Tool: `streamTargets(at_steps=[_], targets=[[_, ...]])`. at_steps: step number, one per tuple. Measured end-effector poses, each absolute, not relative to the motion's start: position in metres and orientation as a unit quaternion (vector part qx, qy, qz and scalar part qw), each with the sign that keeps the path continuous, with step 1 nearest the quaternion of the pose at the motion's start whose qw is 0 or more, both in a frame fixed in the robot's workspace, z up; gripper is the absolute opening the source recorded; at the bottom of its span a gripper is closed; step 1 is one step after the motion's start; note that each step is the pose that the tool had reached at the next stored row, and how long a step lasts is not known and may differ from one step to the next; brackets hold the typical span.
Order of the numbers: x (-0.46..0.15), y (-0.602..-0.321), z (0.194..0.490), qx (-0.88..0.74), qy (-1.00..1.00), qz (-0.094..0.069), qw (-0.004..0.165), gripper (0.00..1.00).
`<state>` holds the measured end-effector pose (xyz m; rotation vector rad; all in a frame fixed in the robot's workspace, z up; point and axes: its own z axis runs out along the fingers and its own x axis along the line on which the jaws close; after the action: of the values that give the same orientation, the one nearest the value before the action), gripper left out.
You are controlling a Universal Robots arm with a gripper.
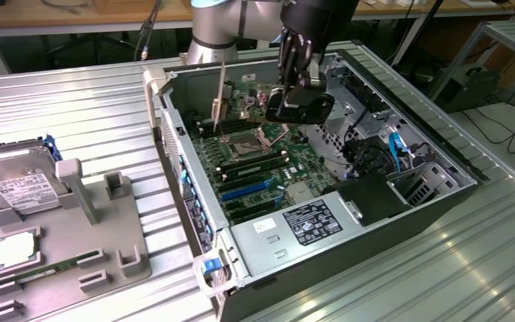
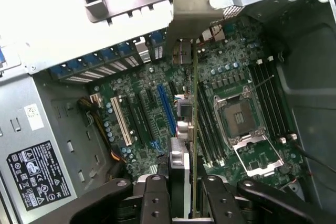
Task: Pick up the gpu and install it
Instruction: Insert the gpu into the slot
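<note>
From my station I see everything resting on a ribbed aluminium table (image 1: 78,94). Its long grooved slats run across the whole near field and catch a cool, even light from above, with soft glare along the ridges. Behind it runs a wooden bench (image 1: 51,12) on pale legs, with deep shadow underneath. On the exterior view's right a grey metal rack (image 1: 508,33) stands close to the table, with a dark box (image 1: 465,87) low beside it. Past the table's edge I can make out pale grey floor (image 1: 495,161) with black cables (image 1: 508,131) trailing loosely over it.
</note>
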<state>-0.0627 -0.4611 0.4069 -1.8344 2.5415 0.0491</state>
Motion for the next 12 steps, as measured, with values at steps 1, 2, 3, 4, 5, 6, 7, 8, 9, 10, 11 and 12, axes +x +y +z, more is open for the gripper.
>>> streamTargets(at_steps=[1, 2, 3, 4, 5, 6, 7, 8, 9, 10, 11, 12], targets=[[-0.0628, -0.4611, 0.4066, -0.585, 0.811, 0.013, 0.006, 0.28], [-0.0628, -0.4611, 0.4064, -0.585, 0.811, 0.010, 0.009, 0.28], [-0.0628, -0.4611, 0.4063, -0.585, 0.811, 0.008, 0.012, 0.28], [-0.0628, -0.4611, 0.4062, -0.585, 0.811, 0.005, 0.015, 0.28], [-0.0628, -0.4611, 0.4061, -0.586, 0.810, 0.001, 0.019, 0.28], [-0.0628, -0.4611, 0.4060, -0.586, 0.810, -0.001, 0.022, 0.28], [-0.0628, -0.4610, 0.4059, -0.587, 0.809, -0.003, 0.024, 0.28], [-0.0628, -0.4609, 0.4056, -0.587, 0.809, -0.003, 0.025, 0.28], [-0.0628, -0.4609, 0.4055, -0.588, 0.809, -0.004, 0.026, 0.28], [-0.0628, -0.4608, 0.4053, -0.588, 0.808, -0.005, 0.027, 0.28], [-0.0627, -0.4606, 0.4051, -0.589, 0.808, -0.006, 0.028, 0.28], [-0.0627, -0.4604, 0.4049, -0.590, 0.807, -0.006, 0.028, 0.28]])
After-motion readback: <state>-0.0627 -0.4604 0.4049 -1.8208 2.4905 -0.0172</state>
